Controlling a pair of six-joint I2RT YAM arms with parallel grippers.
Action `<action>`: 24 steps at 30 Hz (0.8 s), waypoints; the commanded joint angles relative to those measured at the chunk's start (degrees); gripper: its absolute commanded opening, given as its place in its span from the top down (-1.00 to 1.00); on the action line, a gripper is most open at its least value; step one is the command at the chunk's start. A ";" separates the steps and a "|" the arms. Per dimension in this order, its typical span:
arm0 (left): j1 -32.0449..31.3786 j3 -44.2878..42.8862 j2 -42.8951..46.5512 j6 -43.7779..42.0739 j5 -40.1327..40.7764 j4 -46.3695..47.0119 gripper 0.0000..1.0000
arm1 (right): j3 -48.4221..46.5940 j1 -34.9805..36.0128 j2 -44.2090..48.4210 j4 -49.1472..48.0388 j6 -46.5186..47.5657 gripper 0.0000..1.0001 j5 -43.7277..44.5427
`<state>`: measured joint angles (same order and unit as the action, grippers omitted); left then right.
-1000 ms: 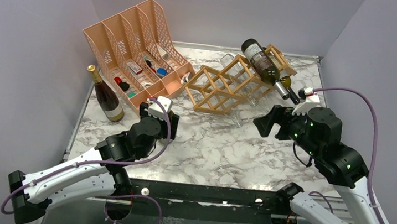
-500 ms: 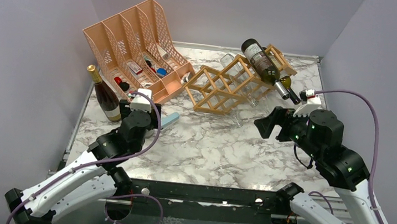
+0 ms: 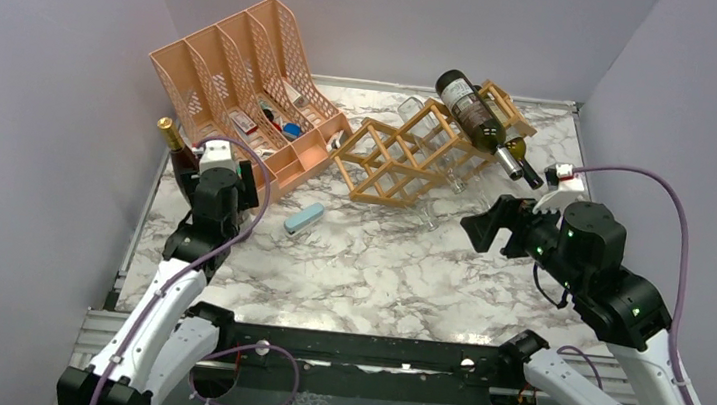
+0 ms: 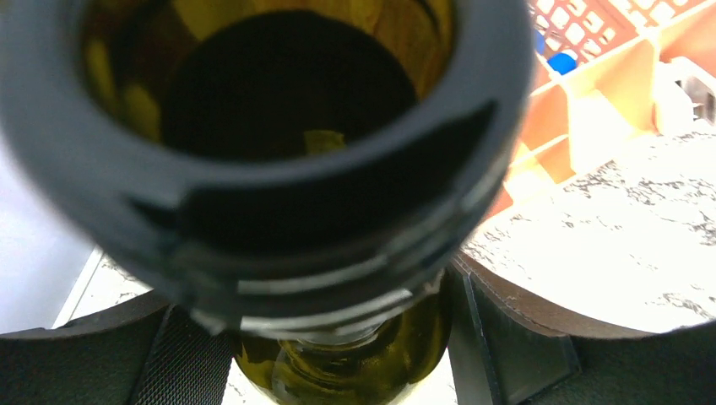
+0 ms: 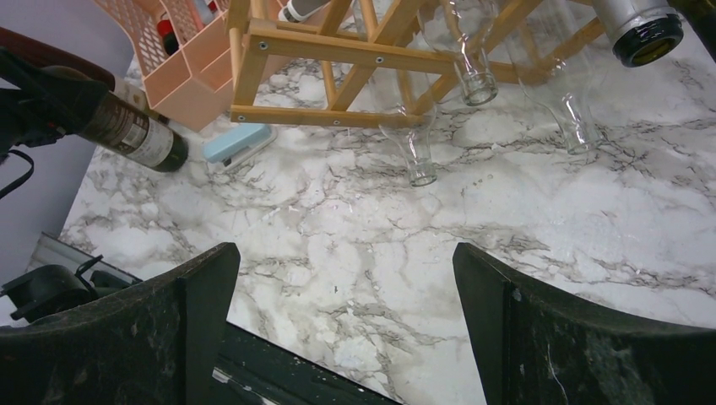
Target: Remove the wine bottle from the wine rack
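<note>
A dark wine bottle (image 3: 470, 109) lies slanted on top of the tan wooden lattice wine rack (image 3: 388, 165), its mouth toward the front right (image 5: 646, 29). The rack's slats also show in the right wrist view (image 5: 338, 46). My right gripper (image 3: 488, 226) is open and empty (image 5: 344, 253), hovering over the marble in front of the rack, apart from it. My left gripper (image 3: 207, 187) is closed on a second, uncapped olive-glass bottle, beside the gold-capped one (image 3: 167, 128) that stands at the left. That olive glass fills the gap in the left wrist view (image 4: 355, 363).
A salmon-pink mesh organiser (image 3: 238, 69) with small items stands at the back left. A light blue case (image 3: 303, 219) lies on the marble table (image 3: 378, 265). Clear empty bottles (image 3: 424, 119) sit in the rack, necks pointing forward (image 5: 418, 164). Grey walls enclose three sides.
My left arm swung left from the blue case, which now lies alone on the marble, to beside the standing gold-capped bottle. The right arm hardly moved.
</note>
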<state>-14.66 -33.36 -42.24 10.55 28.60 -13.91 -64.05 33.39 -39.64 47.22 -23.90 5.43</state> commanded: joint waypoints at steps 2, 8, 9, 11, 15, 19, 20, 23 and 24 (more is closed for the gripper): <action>5.40 -0.19 -1.24 1.64 -7.70 11.58 0.34 | -0.30 0.05 0.12 -0.13 1.09 -1.00 -0.35; 6.44 0.52 -3.29 1.71 -8.01 13.86 0.32 | 0.94 0.10 0.30 -1.72 0.87 -1.00 -0.47; 6.52 0.43 -3.64 1.42 -7.96 13.74 0.32 | 0.82 0.10 0.07 -1.80 0.94 -1.00 -0.54; 6.48 0.45 -3.76 0.96 -7.45 13.50 0.32 | 0.37 0.10 -0.23 -1.79 1.02 -1.00 -0.59; 6.48 1.10 -2.98 0.36 -5.95 12.40 0.22 | -0.17 0.10 -0.44 -1.86 1.54 -1.00 -0.47; 6.48 2.18 -1.72 1.04 -7.13 11.21 0.03 | 0.26 0.10 -0.63 -2.42 1.84 -1.00 -0.65; 6.48 2.01 -1.36 1.12 -7.61 10.58 -0.06 | 0.39 0.10 -0.71 -2.54 1.73 -1.00 -1.09; 6.53 1.44 -0.13 0.94 -9.05 9.60 -0.29 | 1.12 0.10 -0.63 -3.12 1.48 -1.00 -2.07; 6.49 1.31 0.19 0.89 -9.16 9.39 -0.34 | 1.42 0.06 -0.62 -3.32 1.37 -1.00 -2.29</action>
<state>-8.32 -31.22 -44.69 10.98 22.13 -7.40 -63.55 33.39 -40.16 46.41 -22.87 4.91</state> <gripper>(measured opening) 0.795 0.998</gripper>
